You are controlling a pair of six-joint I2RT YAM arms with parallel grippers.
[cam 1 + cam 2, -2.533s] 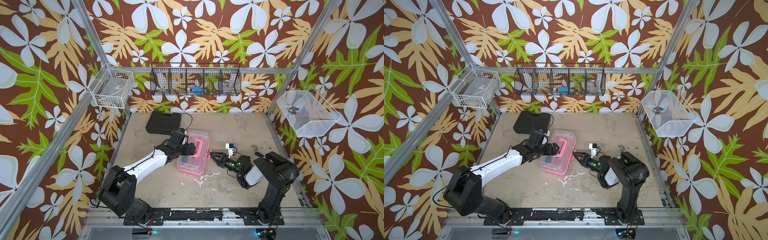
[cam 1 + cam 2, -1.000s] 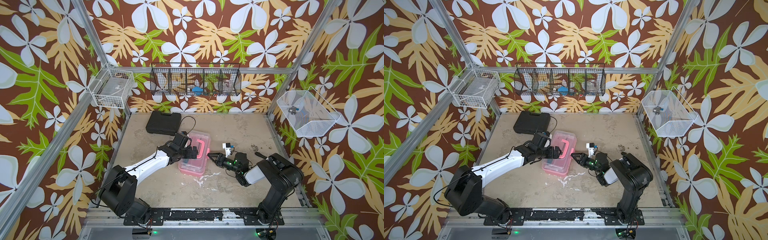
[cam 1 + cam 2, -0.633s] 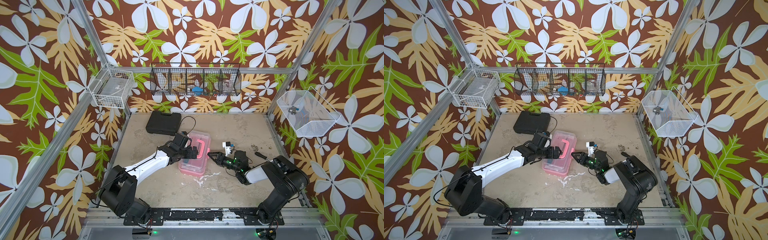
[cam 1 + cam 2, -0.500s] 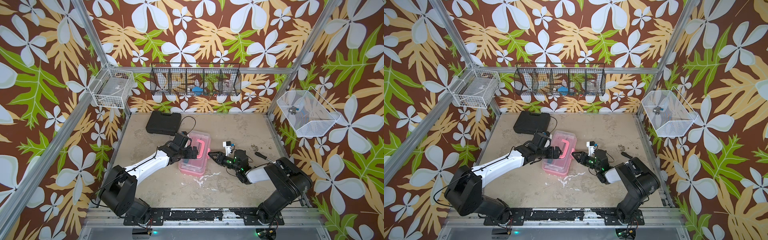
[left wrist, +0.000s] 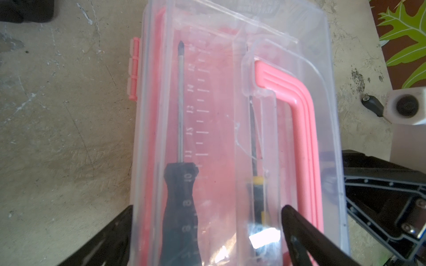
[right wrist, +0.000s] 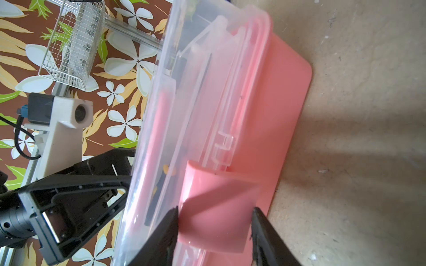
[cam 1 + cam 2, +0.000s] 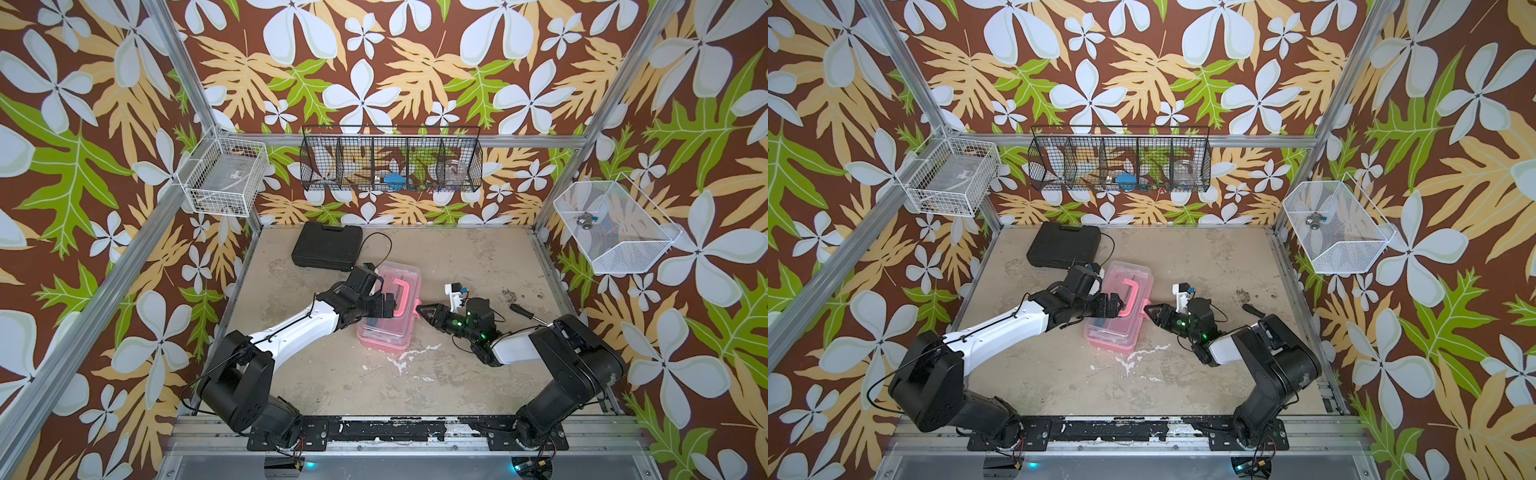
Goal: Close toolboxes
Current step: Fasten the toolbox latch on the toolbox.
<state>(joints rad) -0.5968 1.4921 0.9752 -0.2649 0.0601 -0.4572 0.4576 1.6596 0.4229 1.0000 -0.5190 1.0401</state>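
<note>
The right gripper [image 6: 214, 232] is straddling a pink clasp [image 6: 216, 202] on the right side of the toolbox [image 7: 388, 316], jaws partly open, not yet pinching. The left gripper [image 5: 207, 235] is spreading wide across the clear lid [image 5: 230, 115], bracing it across the box's width.

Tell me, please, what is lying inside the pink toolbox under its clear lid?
Through the pink toolbox's clear lid, two screwdrivers show: a black-handled one and a thinner black-and-yellow one. The pink handle and glare hide anything else.
</note>
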